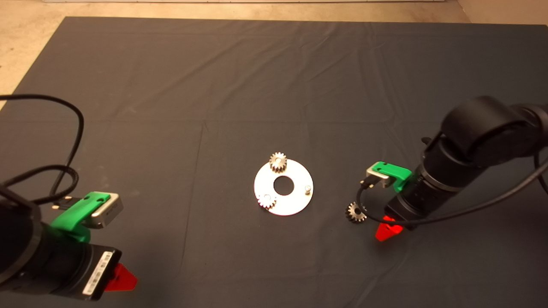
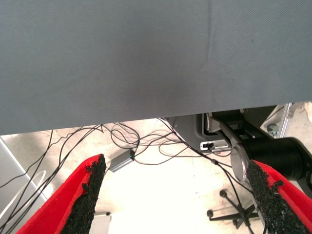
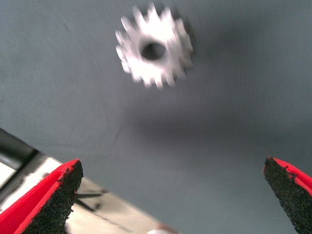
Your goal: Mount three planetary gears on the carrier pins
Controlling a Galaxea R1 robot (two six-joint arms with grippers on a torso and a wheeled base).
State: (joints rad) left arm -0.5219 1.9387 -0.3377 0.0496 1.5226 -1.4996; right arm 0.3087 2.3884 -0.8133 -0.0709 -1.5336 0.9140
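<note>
Big dark grey cloth mat point(image 1: 274, 85) spread over the table. Near the middle, a flat pale round metal disc point(image 1: 295, 201) with a big hole in its centre. Three short shiny metal pins standing up on it.

One small silvery toothed gear point(image 1: 278, 162) on the pin at the far edge of the disc. A second small silvery gear point(image 1: 266, 201) on the pin at the near left edge. The third pin point(image 1: 307, 188), on the right side of the disc, bare.

A third small silvery gear point(image 1: 355, 212) lying flat on the mat, apart from the disc, off to its right. Same gear point(image 3: 153, 46) seen in the right wrist view, round hole facing up, nothing touching it.

Right green gripper point(image 1: 387, 231) with red fingers, low over the mat just beside that loose gear. Fingers point(image 3: 53, 197) spread wide apart, nothing between them.

Left green gripper point(image 1: 122, 278) waiting at the near left corner, well apart from the disc. Fingers point(image 2: 87, 192) partly open, holding nothing. Past the mat's edge in that view, pale floor with a tangle of black cables point(image 2: 146, 141).
</note>
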